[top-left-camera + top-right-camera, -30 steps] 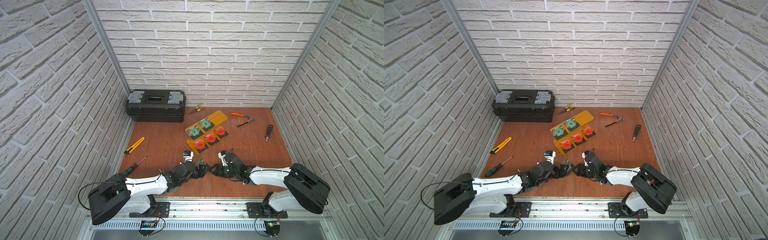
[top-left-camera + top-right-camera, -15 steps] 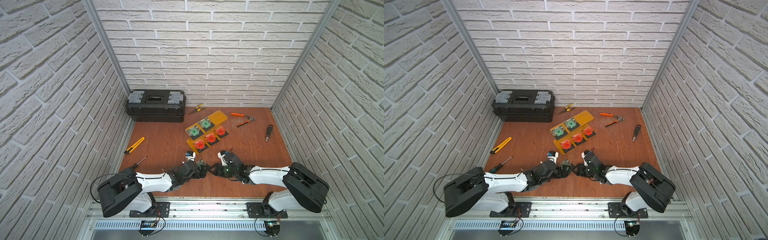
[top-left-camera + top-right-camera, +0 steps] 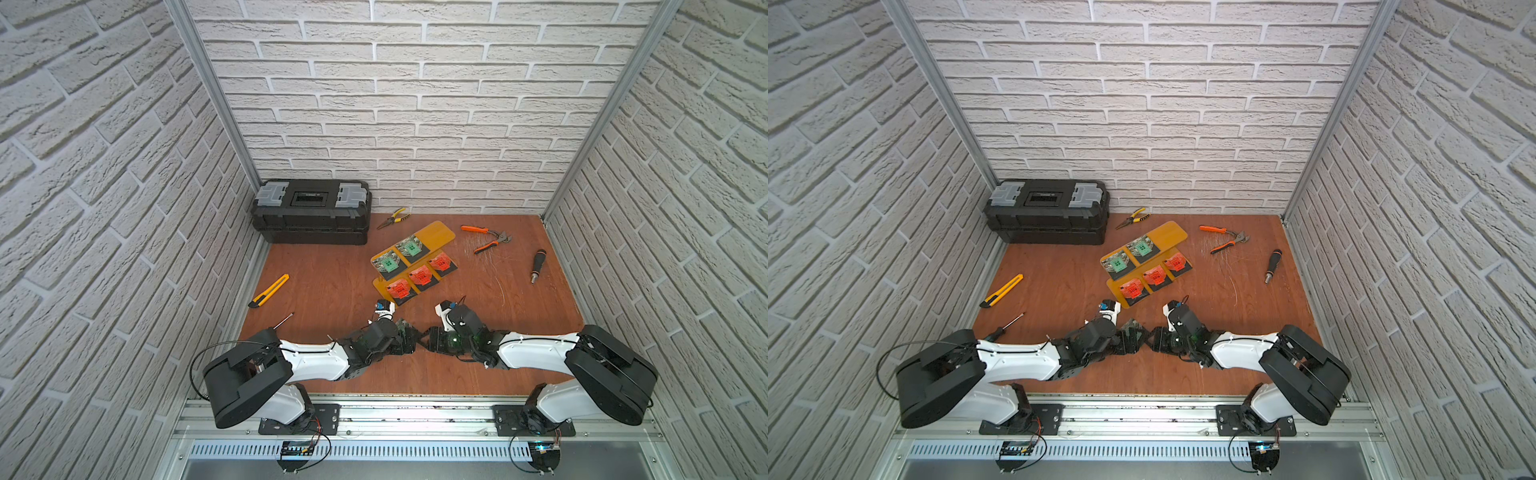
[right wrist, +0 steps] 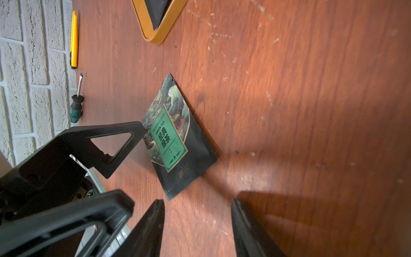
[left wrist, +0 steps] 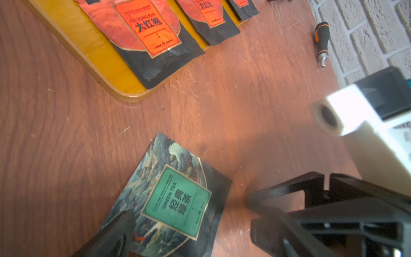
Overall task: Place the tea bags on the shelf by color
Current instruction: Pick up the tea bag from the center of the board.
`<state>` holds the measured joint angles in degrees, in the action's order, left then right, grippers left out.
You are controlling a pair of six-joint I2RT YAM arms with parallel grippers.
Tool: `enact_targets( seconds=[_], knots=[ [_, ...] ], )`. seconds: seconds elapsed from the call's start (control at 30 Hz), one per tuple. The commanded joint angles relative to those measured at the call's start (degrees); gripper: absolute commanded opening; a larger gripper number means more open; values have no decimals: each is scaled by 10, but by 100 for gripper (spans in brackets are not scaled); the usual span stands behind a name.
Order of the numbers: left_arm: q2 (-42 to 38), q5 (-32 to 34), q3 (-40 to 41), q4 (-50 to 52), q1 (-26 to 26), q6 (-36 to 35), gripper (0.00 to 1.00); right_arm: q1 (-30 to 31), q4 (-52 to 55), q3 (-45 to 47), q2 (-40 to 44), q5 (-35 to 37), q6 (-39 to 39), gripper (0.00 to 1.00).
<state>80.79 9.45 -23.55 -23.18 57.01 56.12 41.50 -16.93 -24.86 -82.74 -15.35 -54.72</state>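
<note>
The left tool (image 4: 139, 166) is wide open and holds nothing. One of its black fingers (image 4: 106, 142) has its tip right at the edge of a green tea bag (image 4: 175, 138). I cannot tell if it touches. The right tool (image 4: 196, 202) is open too, with only bare wood between its two fingers. It points at the same bag from the other side, and the bag's near corner is just beside one of those fingers.

The bag lies flat on the brown wooden surface (image 3: 332, 270), between the two tools. It is a small dark square with a painted picture of hills and waves. In the middle is a green label with a thin gold line round it, and it says GREEN TEA.

Farther out stands the shelf (image 3: 440, 230), made of solid yellow-brown material, like wood. Its top plate carries two green bags (image 3: 409, 248), side by side. Its lower plate carries three orange-red bags (image 3: 420, 275) in a row. Their black ends reach just past the plate's rim.
</note>
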Motion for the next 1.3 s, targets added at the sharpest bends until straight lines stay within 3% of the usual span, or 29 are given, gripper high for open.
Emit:
enact_targets(
  seconds=[0.0, 1.27],
  knots=[
    [10, -5, -11, -24, -4, -6, 98, -3, -11, -12, -1, -4, 0, 53],
    [29, 4, 22, -43, -1, 37, 98, -20, -146, -25, -102, -23, -55, 37]
  ],
)
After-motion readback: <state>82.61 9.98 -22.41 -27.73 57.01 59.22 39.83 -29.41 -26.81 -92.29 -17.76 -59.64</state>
